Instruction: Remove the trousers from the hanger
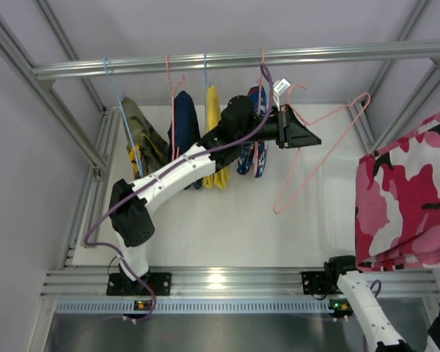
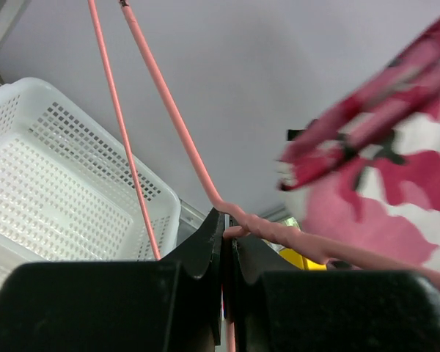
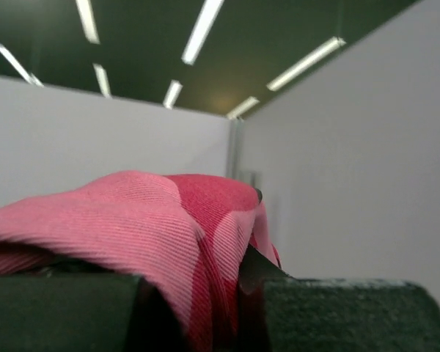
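Under the rail [image 1: 235,59], outstretched left tool [image 2: 224,224] pinches hanger [image 2: 174,110].

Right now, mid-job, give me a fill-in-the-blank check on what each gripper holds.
The left gripper is shut on a pink ____.
The right gripper is shut on red-pink camouflage ____.
The blue trousers hang, on their own hanger, from the metal ____.
Missing: hanger; trousers; rail.
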You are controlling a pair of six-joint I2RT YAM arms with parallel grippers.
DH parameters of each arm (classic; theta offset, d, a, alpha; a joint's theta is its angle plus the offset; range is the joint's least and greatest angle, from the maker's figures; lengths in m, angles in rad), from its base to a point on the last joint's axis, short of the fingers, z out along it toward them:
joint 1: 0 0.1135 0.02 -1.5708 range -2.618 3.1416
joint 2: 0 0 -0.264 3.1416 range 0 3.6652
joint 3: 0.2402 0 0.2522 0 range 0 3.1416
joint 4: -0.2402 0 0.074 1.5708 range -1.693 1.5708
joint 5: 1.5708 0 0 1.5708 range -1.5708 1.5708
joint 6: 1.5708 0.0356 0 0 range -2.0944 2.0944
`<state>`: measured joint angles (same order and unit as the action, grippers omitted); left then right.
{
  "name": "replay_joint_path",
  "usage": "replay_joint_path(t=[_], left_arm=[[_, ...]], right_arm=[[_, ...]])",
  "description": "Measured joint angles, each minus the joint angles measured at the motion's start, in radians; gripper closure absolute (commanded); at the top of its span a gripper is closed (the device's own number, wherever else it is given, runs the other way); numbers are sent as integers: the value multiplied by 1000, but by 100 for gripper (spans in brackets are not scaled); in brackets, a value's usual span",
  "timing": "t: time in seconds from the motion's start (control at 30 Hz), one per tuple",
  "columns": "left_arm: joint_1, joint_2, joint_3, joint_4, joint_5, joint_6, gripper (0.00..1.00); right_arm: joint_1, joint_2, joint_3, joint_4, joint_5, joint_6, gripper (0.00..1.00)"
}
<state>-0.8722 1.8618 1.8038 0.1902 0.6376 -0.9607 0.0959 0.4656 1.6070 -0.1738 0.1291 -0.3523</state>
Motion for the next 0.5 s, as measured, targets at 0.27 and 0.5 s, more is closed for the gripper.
replay_joint_path(t=[0.27, 0.5], left_arm=[[0, -2, 0, 21, 5, 7, 100], [15, -3, 0, 51, 0, -28, 100]], right_arm=[[-4, 70, -218, -200, 356, -241, 100], [-5, 119, -519, -309, 518, -325, 100]])
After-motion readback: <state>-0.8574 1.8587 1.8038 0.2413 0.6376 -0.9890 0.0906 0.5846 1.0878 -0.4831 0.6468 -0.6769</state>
